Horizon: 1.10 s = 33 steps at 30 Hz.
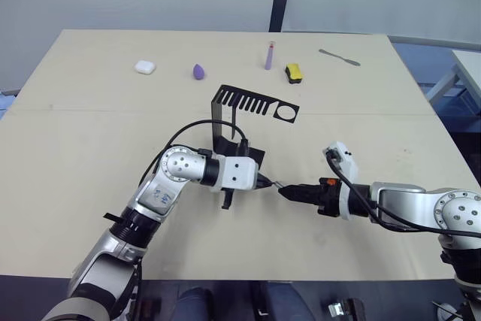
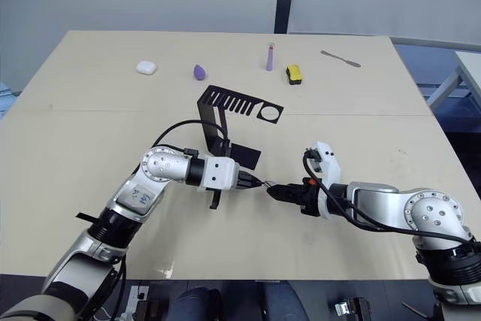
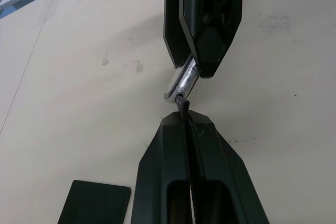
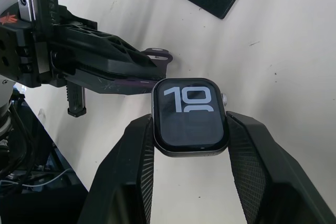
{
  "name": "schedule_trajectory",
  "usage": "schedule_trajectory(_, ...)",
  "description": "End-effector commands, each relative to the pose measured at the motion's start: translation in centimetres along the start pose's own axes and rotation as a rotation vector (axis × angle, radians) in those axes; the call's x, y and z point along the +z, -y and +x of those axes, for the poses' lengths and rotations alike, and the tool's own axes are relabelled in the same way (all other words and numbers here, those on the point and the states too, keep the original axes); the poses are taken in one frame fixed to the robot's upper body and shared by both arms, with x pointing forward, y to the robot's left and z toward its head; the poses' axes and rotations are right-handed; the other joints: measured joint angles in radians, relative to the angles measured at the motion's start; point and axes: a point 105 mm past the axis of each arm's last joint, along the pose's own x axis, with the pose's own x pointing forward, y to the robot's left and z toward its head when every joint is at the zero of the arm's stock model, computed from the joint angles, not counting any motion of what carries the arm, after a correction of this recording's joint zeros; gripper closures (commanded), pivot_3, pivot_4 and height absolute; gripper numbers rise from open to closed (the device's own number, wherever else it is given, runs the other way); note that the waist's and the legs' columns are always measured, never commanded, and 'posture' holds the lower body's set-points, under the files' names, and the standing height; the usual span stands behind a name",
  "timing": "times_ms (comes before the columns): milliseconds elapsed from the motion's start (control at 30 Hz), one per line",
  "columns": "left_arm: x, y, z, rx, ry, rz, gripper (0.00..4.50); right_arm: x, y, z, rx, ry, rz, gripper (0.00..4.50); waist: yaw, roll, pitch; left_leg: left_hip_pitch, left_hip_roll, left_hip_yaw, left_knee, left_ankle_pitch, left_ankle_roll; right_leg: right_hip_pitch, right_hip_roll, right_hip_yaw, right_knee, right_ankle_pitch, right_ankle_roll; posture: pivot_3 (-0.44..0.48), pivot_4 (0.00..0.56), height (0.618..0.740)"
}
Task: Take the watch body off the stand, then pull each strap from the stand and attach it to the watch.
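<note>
So the right pincer [image 4: 189,129] is pinching the watch body [image 4: 190,117] by its two side edges, screen facing the wrist camera with a big "10" lit on it. It's held up off the table [image 1: 90,110], at about 5 o'clock from the stand [image 1: 239,114], near the middle of the tabletop.

The left pincer [image 3: 185,121] comes in from the other side, fingers pressed together on a strap [image 3: 183,103]. The dark band runs down the slot between the fingers and its tip pokes out, right up against the silver edge of the watch body. From the right wrist view the strap end sits at the watch's top-left corner, roughly 10 o'clock from the screen. Can't tell if it's actually seated in the groove or just touching.

The stand is upright just behind the left pincer, comb slots and round hole on the top arm, flat base on the table.

Along the far edge: a white case [image 1: 145,67], a purple egg-shaped thing [image 1: 198,71], an upright lilac tube [image 1: 268,56], a yellow-and-black block [image 1: 294,73] and a grey spatula-like tool [image 1: 339,57].
</note>
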Motion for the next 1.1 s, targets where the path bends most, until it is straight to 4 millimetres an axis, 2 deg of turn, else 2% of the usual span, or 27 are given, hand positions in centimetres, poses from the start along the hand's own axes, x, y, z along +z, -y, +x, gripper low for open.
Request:
schedule_trajectory(33, 1.29, 0.11, 0.68, -0.015, 0.037, 0.051, 4.50, 0.05, -2.54, -0.05, 0.104, -0.004, -0.062, 2.99, 0.000, 0.000, 0.000, 0.000, 0.000, 0.000, 0.000, 0.000, 0.000, 0.000, 0.000, 0.000, 0.000, 0.000, 0.000, 0.000, 0.150, 0.740)
schedule_trajectory(1100, 1.15, 0.05, 1.16, -0.008, 0.038, 0.042, 4.50, -0.57, -2.83, -0.18, 0.112, -0.036, -0.127, 2.99, 0.000, 0.000, 0.000, 0.000, 0.000, 0.000, 0.000, 0.000, 0.000, 0.000, 0.000, 0.000, 0.000, 0.000, 0.000, 0.000, 0.150, 0.740)
